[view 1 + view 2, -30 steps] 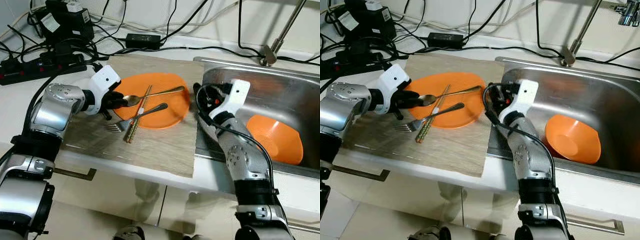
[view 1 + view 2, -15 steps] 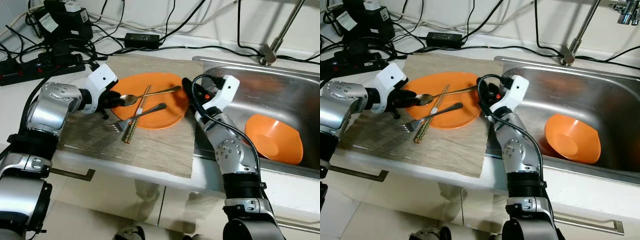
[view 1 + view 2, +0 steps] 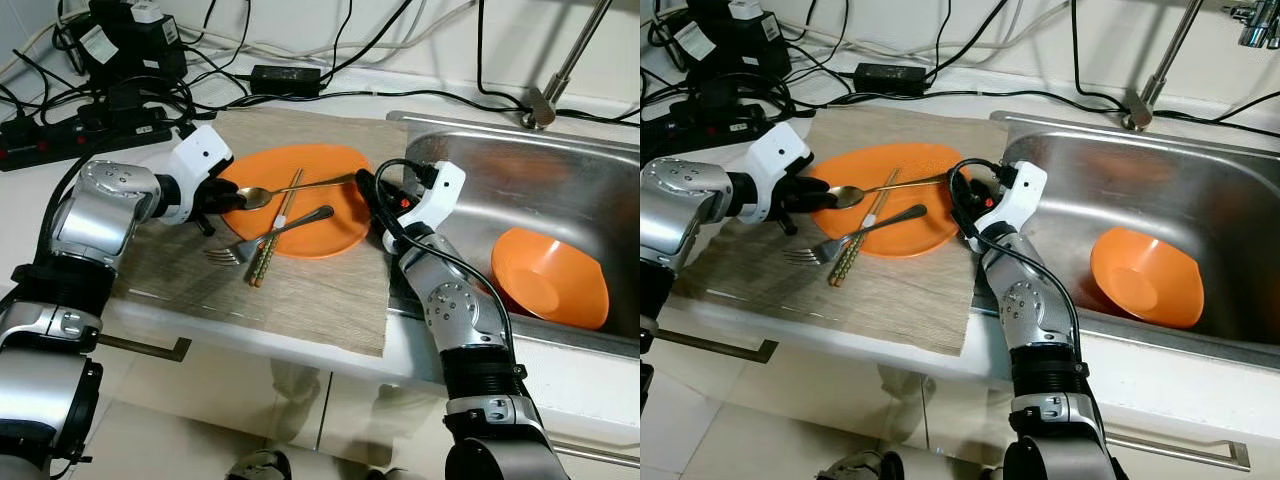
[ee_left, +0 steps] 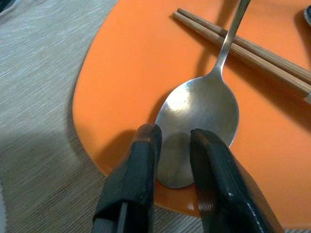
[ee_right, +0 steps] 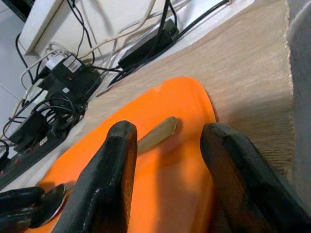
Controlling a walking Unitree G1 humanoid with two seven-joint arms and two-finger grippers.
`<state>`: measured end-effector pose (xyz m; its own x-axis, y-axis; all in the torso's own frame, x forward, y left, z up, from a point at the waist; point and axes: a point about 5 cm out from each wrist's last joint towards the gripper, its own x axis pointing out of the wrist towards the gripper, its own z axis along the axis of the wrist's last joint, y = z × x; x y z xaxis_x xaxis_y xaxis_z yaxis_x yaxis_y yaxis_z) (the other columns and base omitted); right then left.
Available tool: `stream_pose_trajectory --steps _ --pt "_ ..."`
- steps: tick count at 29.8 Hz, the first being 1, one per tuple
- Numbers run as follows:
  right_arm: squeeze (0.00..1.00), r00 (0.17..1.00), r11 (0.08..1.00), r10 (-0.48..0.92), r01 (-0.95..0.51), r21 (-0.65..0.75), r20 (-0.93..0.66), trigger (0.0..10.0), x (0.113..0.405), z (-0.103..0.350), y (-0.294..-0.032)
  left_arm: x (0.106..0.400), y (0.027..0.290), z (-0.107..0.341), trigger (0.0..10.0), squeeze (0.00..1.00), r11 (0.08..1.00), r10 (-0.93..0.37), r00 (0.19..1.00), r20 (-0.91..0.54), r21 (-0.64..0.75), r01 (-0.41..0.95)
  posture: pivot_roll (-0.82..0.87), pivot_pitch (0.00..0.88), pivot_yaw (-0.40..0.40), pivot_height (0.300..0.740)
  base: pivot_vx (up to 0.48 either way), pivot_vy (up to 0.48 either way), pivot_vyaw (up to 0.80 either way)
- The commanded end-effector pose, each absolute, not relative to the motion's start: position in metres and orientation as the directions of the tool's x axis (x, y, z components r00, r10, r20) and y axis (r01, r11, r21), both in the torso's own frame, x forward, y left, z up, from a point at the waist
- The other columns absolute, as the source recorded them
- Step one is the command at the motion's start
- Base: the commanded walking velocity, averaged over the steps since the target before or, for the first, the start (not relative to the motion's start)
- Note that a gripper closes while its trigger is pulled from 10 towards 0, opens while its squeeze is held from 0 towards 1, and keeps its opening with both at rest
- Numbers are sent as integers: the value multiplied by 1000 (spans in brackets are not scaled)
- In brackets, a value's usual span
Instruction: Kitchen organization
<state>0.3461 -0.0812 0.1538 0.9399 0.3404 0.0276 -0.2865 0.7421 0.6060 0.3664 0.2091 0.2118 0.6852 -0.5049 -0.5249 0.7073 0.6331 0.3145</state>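
Observation:
An orange plate lies on a wood-grain mat left of the sink. On it rest a metal spoon, a fork and a pair of chopsticks. My left gripper hovers at the plate's left rim. In the left wrist view its fingers stand a little apart over the spoon's bowl, holding nothing. My right gripper is open at the plate's right rim. The tip of the spoon's handle lies between its spread fingers.
A steel sink to the right holds an orange bowl. The faucet rises behind it. A power strip, adapters and tangled cables crowd the back left of the counter. The counter's front edge runs just below the mat.
My right gripper has swung left from the sink's edge to the plate's right rim by the spoon handle. The left gripper has stayed at the spoon's bowl.

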Motion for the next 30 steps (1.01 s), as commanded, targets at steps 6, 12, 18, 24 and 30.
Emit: stream_pose_trajectory --steps 6,12,18,24,30 --pt "0 913 658 404 -334 675 58 10000 345 162 -39 367 215 214 10000 0 639 -479 692 -541 325 697 102 48 15 740 0 0 0" --pt "0 896 628 428 -389 675 118 10000 344 176 -17 368 214 213 10000 0 641 -482 691 -539 322 697 99 44 12 740 0 0 0" --pt "0 873 624 463 -446 641 157 10000 339 184 -5 367 212 211 10000 0 641 -484 689 -539 318 699 99 41 10 740 0 0 0" --pt "0 863 622 482 -459 634 153 10000 337 182 2 367 213 211 10000 0 641 -482 690 -540 319 698 100 41 11 740 0 0 0" --pt "0 856 636 495 -476 607 153 10000 335 181 7 368 212 212 10000 0 639 -485 689 -539 320 699 98 43 12 740 0 0 0"
